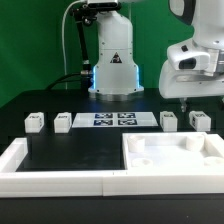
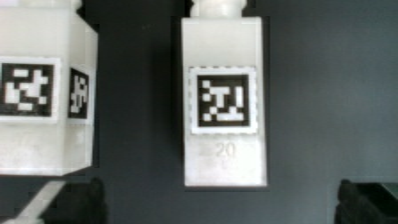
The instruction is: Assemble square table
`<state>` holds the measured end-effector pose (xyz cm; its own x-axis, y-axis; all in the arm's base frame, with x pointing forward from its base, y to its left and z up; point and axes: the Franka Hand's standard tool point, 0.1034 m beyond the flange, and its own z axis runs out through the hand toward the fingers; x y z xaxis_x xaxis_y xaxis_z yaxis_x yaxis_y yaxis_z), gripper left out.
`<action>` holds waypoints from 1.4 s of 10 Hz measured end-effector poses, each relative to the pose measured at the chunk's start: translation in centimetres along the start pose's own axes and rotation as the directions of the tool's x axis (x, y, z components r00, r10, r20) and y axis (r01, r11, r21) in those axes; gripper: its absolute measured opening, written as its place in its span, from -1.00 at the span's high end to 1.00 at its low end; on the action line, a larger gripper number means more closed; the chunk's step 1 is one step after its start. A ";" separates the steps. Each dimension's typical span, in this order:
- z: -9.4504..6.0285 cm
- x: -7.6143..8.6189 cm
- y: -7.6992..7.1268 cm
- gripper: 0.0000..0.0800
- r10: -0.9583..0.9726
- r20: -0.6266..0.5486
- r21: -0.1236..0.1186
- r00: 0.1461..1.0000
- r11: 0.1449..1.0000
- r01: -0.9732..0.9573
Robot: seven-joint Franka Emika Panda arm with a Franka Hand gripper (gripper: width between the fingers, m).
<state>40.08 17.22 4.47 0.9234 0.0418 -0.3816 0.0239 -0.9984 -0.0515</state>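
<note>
**Position.** The square slab (image 1: 175, 155) lies flat at the near right of the worktop (image 1: 70, 150), rim up, with nothing fitted to it. The four legs stand in a row beyond it and apart from it. The outer left leg (image 1: 35, 122) and inner left leg (image 1: 63, 121) are on the exterior view's left of the marker board (image 1: 112, 120). The inner right leg (image 1: 168, 120) and outer right leg (image 1: 200, 120) are on its right. The border rail (image 1: 50, 172) occupies the near left.

**Claw.** The claw (image 1: 185, 101) hangs over the right-hand pair, jaws wide apart and holding nothing. In the wrist view its fingertips (image 2: 57, 205) flank a centred leg (image 2: 222, 100), tag towards the camera, without touching it. A neighbouring leg (image 2: 45, 90) lies just beside that one, clear of it. The centred one is the outer right leg.

**Handling, as judged.** The legs appear to be rigid moulded plastic, light and smooth, so they may twist or slip under a poor grip. The best hold is across the two long flat sides at mid-length, clear of the narrow end stub. The slab is stiff and looks too broad to span. It would have to be taken by its rim or pushed.
</note>
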 end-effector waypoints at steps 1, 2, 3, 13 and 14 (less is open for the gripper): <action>-0.1 0.2 0.2 -0.62 -0.071 0.091 0.036 0.993 0.997 0.068; -0.3 0.3 0.1 -0.62 -0.080 0.150 0.045 0.985 0.996 0.074; -0.5 0.3 -0.1 -0.62 -0.086 0.200 0.049 0.976 0.996 0.078; 2.7 -1.6 -1.0 -0.62 -0.036 0.656 -0.008 0.754 0.999 0.054; 2.8 -1.6 -1.0 -0.62 -0.038 0.657 -0.006 0.753 0.998 0.056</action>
<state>37.52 18.25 2.59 0.4424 0.0945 -0.8918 0.0776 -0.9947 -0.0669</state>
